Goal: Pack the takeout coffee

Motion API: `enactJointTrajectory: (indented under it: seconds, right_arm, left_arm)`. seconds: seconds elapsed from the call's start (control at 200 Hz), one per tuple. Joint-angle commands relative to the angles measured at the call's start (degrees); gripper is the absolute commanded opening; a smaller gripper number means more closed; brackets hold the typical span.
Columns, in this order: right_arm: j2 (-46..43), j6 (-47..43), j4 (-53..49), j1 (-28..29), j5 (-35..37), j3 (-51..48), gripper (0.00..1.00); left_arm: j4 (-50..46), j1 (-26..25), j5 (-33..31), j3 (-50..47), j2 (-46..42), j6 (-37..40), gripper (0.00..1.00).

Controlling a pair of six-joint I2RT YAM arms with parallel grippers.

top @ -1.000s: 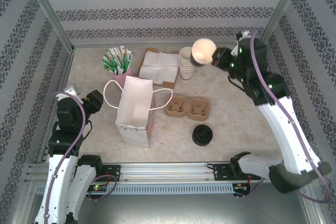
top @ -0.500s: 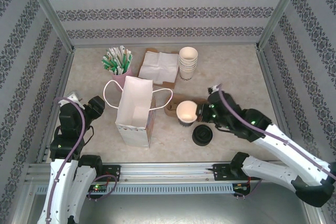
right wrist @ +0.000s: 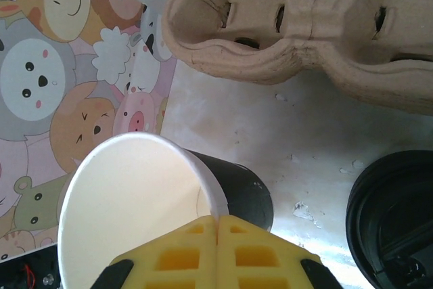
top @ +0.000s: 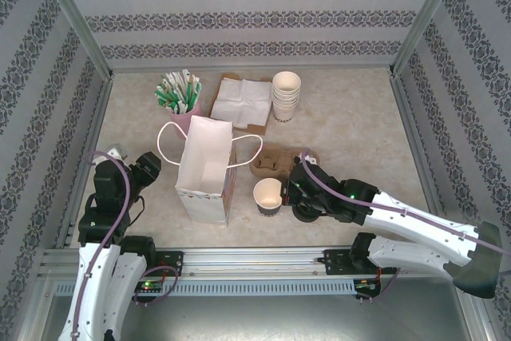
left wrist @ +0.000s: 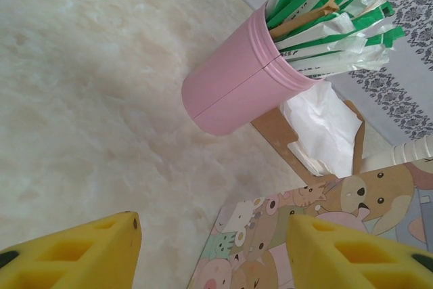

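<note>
The takeout coffee's paper cup (top: 268, 195) is cream-white with a dark lower part and carries no lid. It sits low over the table between the bag and the loose black lid (top: 306, 213). My right gripper (top: 289, 193) is shut on its rim. In the right wrist view the yellow fingers (right wrist: 218, 220) pinch the cup's (right wrist: 135, 201) wall, with the black lid (right wrist: 392, 214) at the right. My left gripper (top: 144, 164) stays at the left of the bag. In the left wrist view the left gripper (left wrist: 213, 248) is open with nothing between its fingers.
A white paper bag (top: 206, 169) with cartoon-animal sides (right wrist: 54, 65) stands open at centre left. A cardboard cup carrier (top: 275, 164) lies behind the cup. At the back are a stack of lidless cups (top: 287, 95), napkins (top: 242, 100) and a pink holder of wrapped sticks (top: 182, 93).
My right arm has carried the cup from above the stack at the back down to the table's front, beside the bag. The left arm has barely shifted.
</note>
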Motion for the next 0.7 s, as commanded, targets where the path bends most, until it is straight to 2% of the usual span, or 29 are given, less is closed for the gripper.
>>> enactJointTrajectory:
  seconds: [0.0, 0.335, 0.694]
  right_arm:
    - [0.73, 1.85, 2.57, 0.62, 1.62, -0.95, 0.00]
    - [3.24, 3.04, 3.18, 0.71, 1.55, -2.83, 0.00]
    - [4.59, 2.68, -0.29, 0.71, 2.51, -1.14, 0.23]
  left_arm:
    - [-0.67, 0.13, 0.31, -0.54, -0.31, -0.91, 0.59]
    - [0.28, 0.16, 0.26, -1.64, 0.15, -0.81, 0.59]
    - [0.10, 0.14, -0.27, -1.86, 0.39, -0.42, 0.60]
